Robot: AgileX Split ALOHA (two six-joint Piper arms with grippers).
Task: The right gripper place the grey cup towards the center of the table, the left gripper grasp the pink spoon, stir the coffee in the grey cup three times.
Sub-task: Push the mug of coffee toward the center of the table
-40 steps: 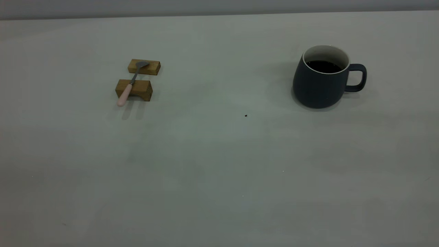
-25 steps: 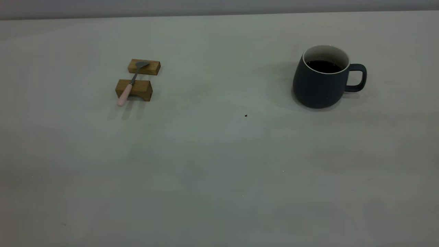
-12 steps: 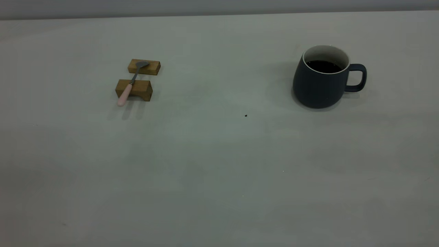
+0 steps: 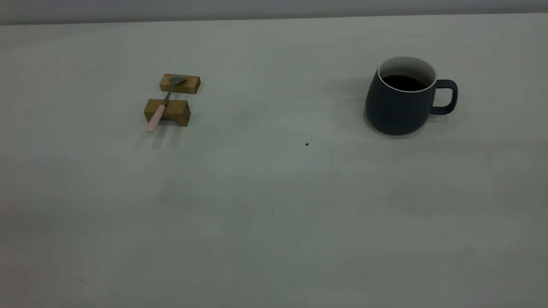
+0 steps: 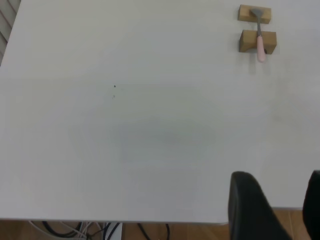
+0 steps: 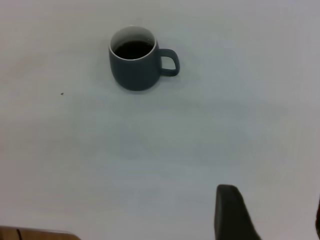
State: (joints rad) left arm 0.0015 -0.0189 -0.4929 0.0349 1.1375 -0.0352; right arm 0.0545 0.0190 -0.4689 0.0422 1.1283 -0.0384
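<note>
The grey cup (image 4: 400, 102), matte slate, white inside, holds dark coffee (image 4: 403, 82); both end effectors part open, empty.

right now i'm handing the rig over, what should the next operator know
Left gripper: back at the table's near edge, far from the spoon, jaws apart, holding nothing.
Right gripper: also back and clear of the cup, jaws apart, holding nothing.
Grey cup: upright on the table at the right, handle pointing right, coffee inside.
Pink spoon: lying across two wooden blocks at the left, bowl on the far block.
Done: nothing.
Left: right gripper brings the cup to the center; left gripper takes the spoon and stirs three times.
</note>
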